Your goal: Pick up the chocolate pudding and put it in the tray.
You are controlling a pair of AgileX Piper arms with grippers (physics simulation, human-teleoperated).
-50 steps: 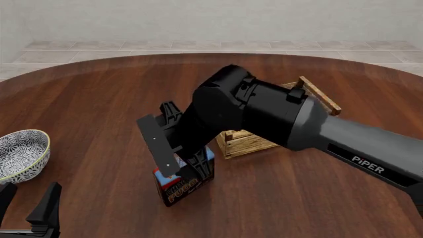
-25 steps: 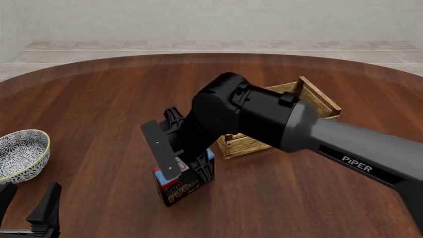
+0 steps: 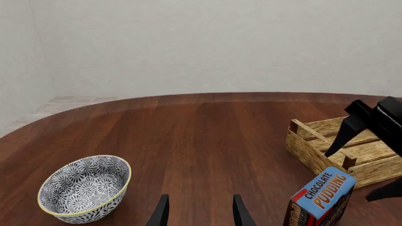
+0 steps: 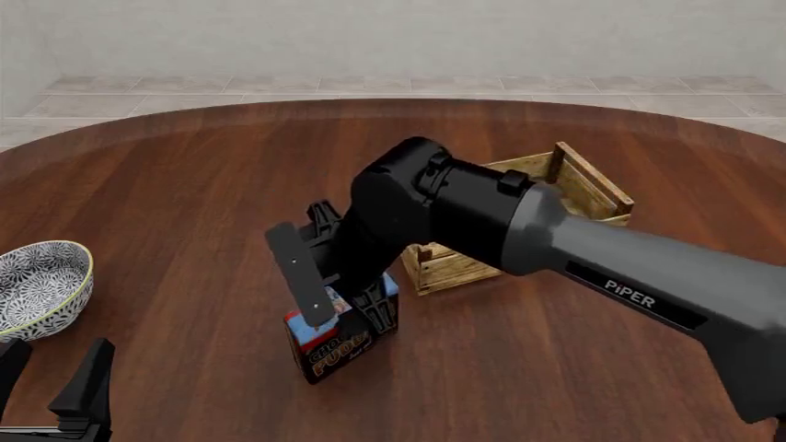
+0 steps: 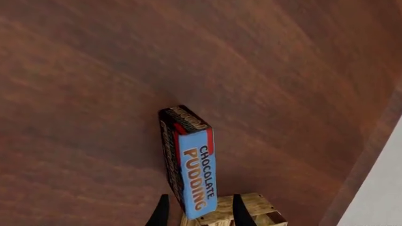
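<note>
Chocolate pudding (image 4: 331, 345) stands on dark wood table (image 4: 184, 193), right tool (image 4: 350, 308) spread around it, pale wall behind.

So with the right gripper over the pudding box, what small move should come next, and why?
Probably ease the right gripper a little lower, then close. Its fingers straddle the upper end of the chocolate pudding but look open, and the carton stands on the table beside the tray.
</note>
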